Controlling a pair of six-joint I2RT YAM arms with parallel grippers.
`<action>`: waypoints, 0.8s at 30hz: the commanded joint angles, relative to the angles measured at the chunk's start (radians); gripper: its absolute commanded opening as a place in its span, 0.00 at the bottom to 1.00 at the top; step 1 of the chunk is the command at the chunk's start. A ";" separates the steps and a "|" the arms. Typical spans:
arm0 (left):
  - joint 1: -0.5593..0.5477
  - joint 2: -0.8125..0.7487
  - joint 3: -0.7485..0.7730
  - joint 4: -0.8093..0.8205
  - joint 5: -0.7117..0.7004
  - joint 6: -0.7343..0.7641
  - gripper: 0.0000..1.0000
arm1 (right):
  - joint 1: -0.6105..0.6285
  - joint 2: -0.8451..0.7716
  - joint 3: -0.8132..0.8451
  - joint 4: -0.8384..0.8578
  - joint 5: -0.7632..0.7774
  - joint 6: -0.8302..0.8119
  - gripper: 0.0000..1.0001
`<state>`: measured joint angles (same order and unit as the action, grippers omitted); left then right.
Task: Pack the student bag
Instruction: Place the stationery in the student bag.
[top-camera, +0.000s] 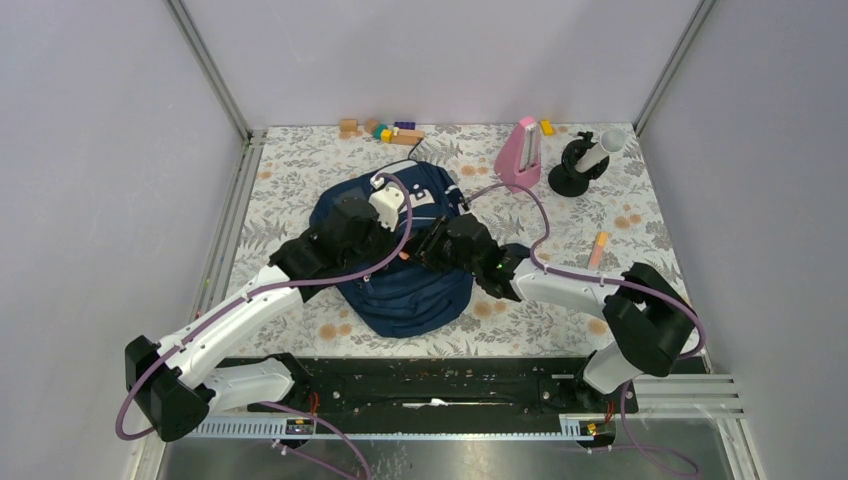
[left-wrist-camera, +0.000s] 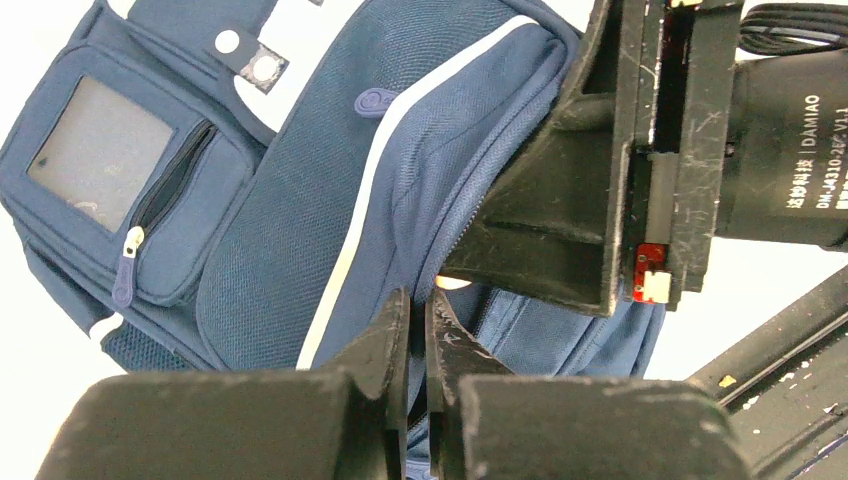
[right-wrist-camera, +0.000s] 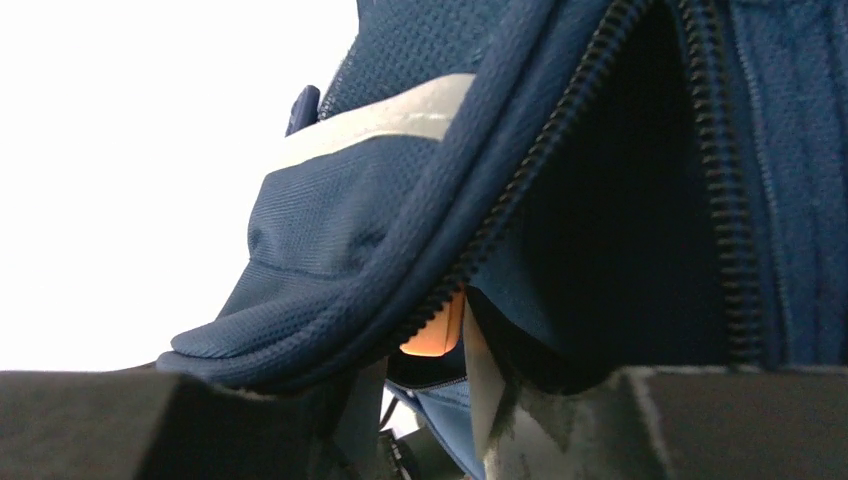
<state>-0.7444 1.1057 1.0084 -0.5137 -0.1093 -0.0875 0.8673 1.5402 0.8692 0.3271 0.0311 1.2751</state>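
Note:
The student bag (top-camera: 410, 300) lies in the middle of the table, navy with white stripes, its main zip open. My left gripper (top-camera: 398, 243) sits over that opening, shut and pinching the bag's fabric (left-wrist-camera: 300, 230) by the zip; in the left wrist view its fingertips (left-wrist-camera: 396, 322) meet on blue cloth. My right gripper (top-camera: 426, 250) faces it from the right and is partly open around a small orange object (right-wrist-camera: 436, 334). This object is at the mouth of the bag (right-wrist-camera: 330, 220), mostly hidden behind the zip edge. Only its pale tip (left-wrist-camera: 455, 283) shows in the left wrist view.
Coloured wooden blocks (top-camera: 385, 130) lie along the back edge. A pink metronome (top-camera: 520, 152) and a black stand holding a white piece (top-camera: 583, 165) are at the back right. An orange pen (top-camera: 598, 248) lies right of the bag, near the right arm.

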 joint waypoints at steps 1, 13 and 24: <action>-0.010 -0.031 0.047 0.052 0.030 -0.023 0.00 | 0.010 0.025 0.054 0.061 0.097 -0.067 0.44; -0.010 -0.025 0.047 0.052 0.024 -0.022 0.00 | 0.010 -0.038 -0.025 0.107 0.096 -0.175 0.48; -0.010 -0.020 0.044 0.053 0.006 -0.017 0.00 | 0.010 -0.253 -0.118 -0.006 0.032 -0.358 0.47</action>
<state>-0.7498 1.1061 1.0084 -0.5217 -0.1070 -0.0879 0.8753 1.3895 0.7841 0.3637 0.0658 1.0214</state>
